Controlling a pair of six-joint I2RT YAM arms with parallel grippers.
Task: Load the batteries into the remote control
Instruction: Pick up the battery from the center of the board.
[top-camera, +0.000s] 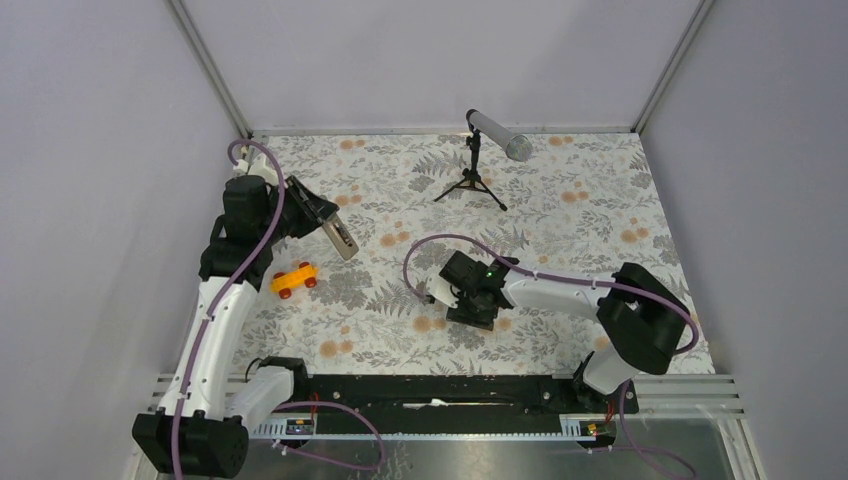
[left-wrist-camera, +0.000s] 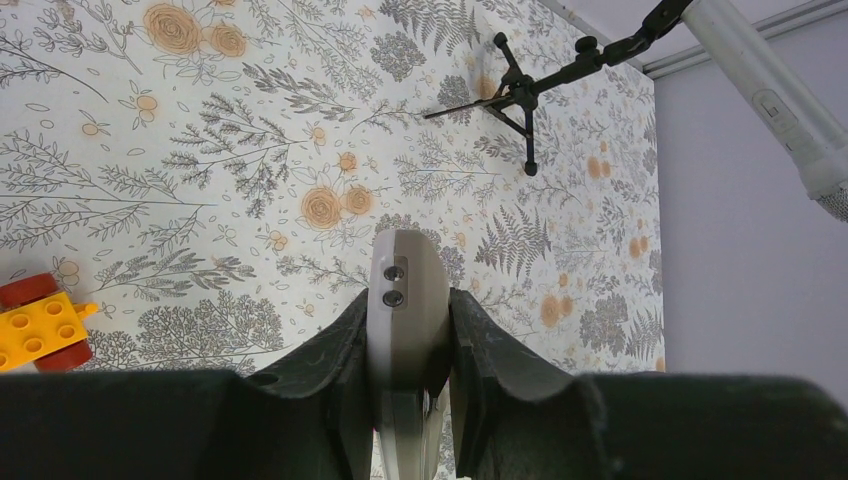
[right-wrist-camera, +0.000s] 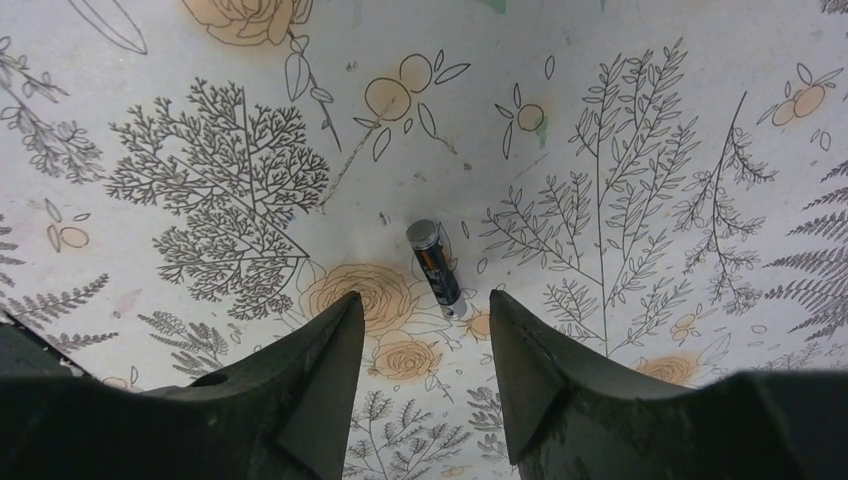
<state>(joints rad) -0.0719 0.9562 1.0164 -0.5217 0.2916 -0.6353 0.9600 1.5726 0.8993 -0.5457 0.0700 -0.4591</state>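
My left gripper (top-camera: 322, 215) is shut on the remote control (top-camera: 342, 238) and holds it above the table at the left. In the left wrist view the remote (left-wrist-camera: 405, 300) sits edge-on between the fingers (left-wrist-camera: 330, 350), its beige-grey back and two small screws showing. My right gripper (top-camera: 470, 300) is open and points down at the table's middle. In the right wrist view one battery (right-wrist-camera: 435, 266), a slim dark cylinder with metallic ends, lies on the floral cloth just beyond the gap between the open fingers (right-wrist-camera: 320, 350). The second battery is out of view.
An orange toy car (top-camera: 294, 279) lies on the cloth below the left gripper; it shows at the left edge of the left wrist view (left-wrist-camera: 35, 325). A microphone on a small black tripod (top-camera: 478, 180) stands at the back middle. Grey walls close the sides.
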